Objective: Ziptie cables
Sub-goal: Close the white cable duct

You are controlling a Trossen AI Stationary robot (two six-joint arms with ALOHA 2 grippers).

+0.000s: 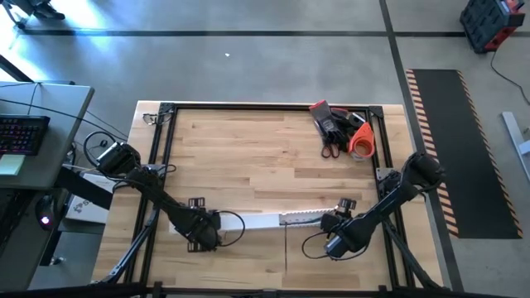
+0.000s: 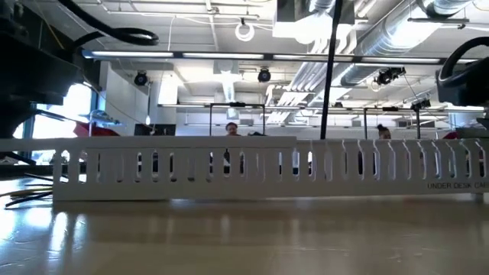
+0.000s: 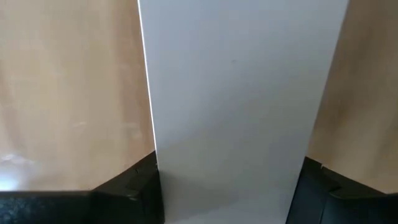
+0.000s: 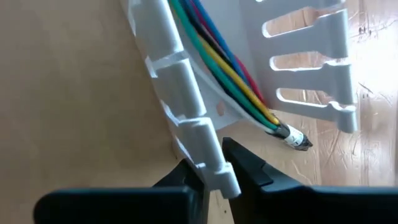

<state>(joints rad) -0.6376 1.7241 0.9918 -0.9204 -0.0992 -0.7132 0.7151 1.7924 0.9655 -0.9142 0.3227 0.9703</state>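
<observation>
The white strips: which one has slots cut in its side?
The strip pinched by the right claw; its wall has slots. The strip between the left claw's fingers looks plain.

From my remote console, bare wooden table lies open mid-bench; a white slotted channel bars the near edge between both arms, tool heap crowding the far right corner.
</observation>
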